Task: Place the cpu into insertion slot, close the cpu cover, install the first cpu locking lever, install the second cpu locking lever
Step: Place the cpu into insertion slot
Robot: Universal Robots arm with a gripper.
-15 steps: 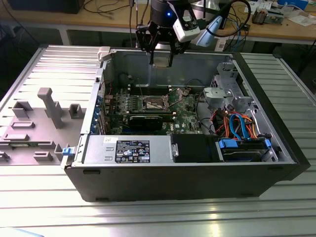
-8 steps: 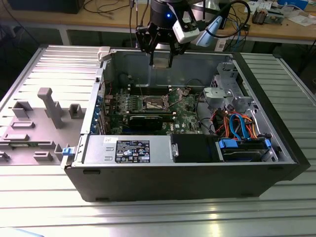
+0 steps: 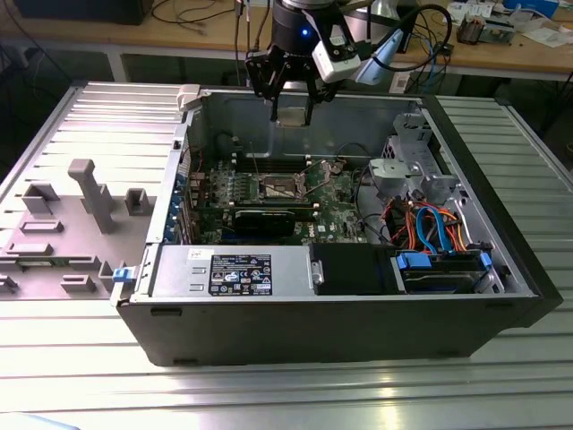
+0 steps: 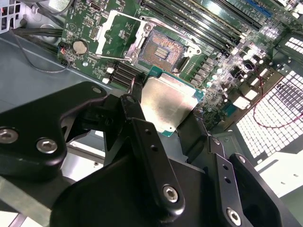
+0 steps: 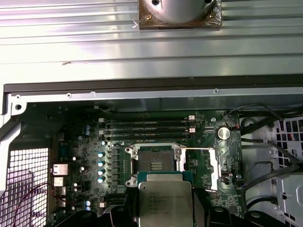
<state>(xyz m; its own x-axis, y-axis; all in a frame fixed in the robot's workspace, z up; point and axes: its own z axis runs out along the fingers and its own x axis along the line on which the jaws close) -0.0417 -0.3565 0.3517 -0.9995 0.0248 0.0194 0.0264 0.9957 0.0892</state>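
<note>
One small square chip, the cpu (image 4: 166,105), is pinched by its edges between the black fingers (image 4: 144,130) of the gripper (image 3: 292,115). The gripper hangs over the far side of the open case (image 3: 358,333). The cpu's flat top is silvery-grey metal with a dull sheen, and a thin green rim shows around it. In the first wrist view, faint print runs across the top. The cpu is in the air, well apart from the green board (image 5: 75,142) below.

The slot (image 5: 158,165) lies bare, a dark pin field inside a silver rim, near the long memory slots (image 5: 147,126). The cover (image 4: 118,32), a thin silver frame with a square window, is swung open on the exterior view's right of the slot. A thin wire lever (image 5: 196,149) runs from the slot's corner toward the cover.
</note>
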